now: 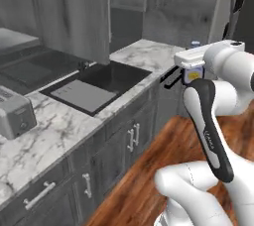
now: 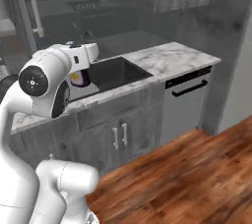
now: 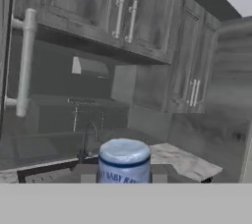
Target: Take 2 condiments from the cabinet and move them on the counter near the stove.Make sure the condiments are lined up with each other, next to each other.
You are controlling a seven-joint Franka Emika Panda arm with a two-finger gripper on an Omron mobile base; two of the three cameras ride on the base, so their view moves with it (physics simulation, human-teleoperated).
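The dark-brown sauce bottle (image 1: pixel 192 75) with yellow label and blue cap hangs upright in the air in front of the counter, with my gripper (image 1: pixel 191 66) shut on it. From the right it shows as a yellow-labelled bottle (image 2: pixel 78 77) under the white hand, in front of the sink. The hand view has its blue cap (image 3: pixel 124 158) close at the bottom middle. The cabinet door (image 3: pixel 7 56) stands open, its pale bar handle (image 3: pixel 24 63) at the left. The black shaker and the stove are out of view. The marble counter (image 1: pixel 54 126) runs left.
A black sink (image 1: pixel 99 84) with a tap is set in the counter. A grey toaster (image 1: pixel 15 113) stands at the left. A dishwasher front (image 2: pixel 189 88) sits under the counter's right end. More wall cabinets (image 3: pixel 123 16) hang behind; wooden floor (image 2: pixel 187 179) lies below.
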